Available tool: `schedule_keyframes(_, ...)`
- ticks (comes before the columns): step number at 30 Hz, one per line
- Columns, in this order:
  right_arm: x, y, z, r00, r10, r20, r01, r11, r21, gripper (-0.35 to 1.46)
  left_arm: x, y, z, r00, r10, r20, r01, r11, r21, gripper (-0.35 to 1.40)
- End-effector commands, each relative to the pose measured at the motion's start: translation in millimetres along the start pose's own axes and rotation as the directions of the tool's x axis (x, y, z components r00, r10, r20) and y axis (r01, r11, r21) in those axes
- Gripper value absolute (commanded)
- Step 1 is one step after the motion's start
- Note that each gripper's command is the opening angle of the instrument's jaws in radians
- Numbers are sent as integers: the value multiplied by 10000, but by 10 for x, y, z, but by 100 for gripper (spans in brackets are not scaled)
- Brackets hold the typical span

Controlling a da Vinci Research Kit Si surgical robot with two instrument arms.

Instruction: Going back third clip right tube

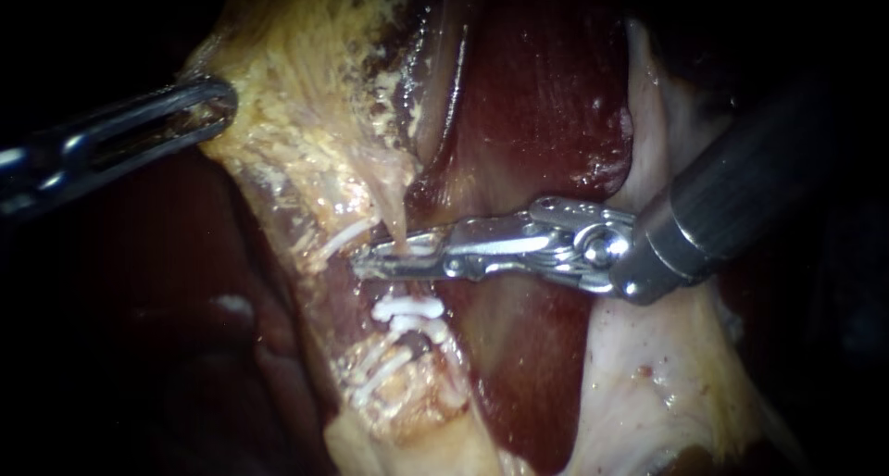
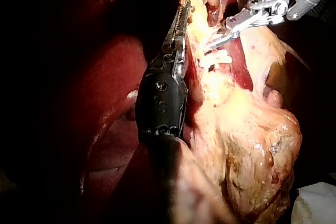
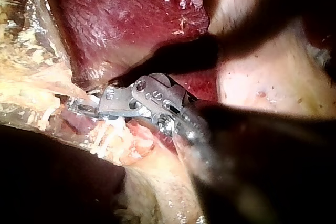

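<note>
Steel, left instrument [image 1: 215, 106] clamps yellow tissue [image 1: 296, 96], right instrument [image 1: 389, 259] slightly parted astride one tube [image 1: 396, 224]

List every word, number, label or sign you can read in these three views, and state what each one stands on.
No text can be read anywhere.
Right instrument: only tiny marks on the metal, too small to read.
Left instrument: no writing shows.
White clips and liver: no writing.

The left instrument [image 1: 215, 106] runs off the endoscope view's left edge — its tip partly hidden in yellow tissue [image 1: 296, 96]. The right instrument [image 3: 80, 107] shows its metal jaws and a blurred shaft in its wrist view.
</note>
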Motion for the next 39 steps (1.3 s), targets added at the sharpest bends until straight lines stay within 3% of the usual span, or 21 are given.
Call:
schedule_keyframes(1,0,0,0,10000,-5,10,5,10000,0,-35,0,0,0,10000,-4,8,4,10000,8,-35)
schedule_keyframes(5,0,0,-1,10000,-6,13,6,10000,5,-35,0,-1,1,10000,-8,37,8,10000,14,-35)
schedule_keyframes(10,1,-1,-4,10000,-4,-77,2,9998,-208,47,0,-1,1,10000,-8,37,8,10000,13,-35)
schedule_keyframes(12,1,-1,-5,9999,-5,-163,0,9996,-296,54,0,-1,1,10000,-8,38,8,10000,12,-35)
schedule_keyframes(18,0,-6,-5,9993,-8,-385,3,9999,-148,60,1,-1,1,10000,-8,40,8,10000,9,-35)
schedule_keyframes(29,-4,-18,-11,9898,-1387,-326,1391,9902,113,60,1,-2,2,10000,-5,46,5,10000,0,-35)
schedule_keyframes(36,-7,-12,-23,9819,-1861,-350,1863,9825,-3,60,1,-2,2,10000,-5,47,5,10000,-1,-35)
schedule_keyframes(39,-7,-10,-37,9681,-2481,-347,2480,9687,-84,60,1,-2,2,10000,-5,46,5,10000,0,-35)
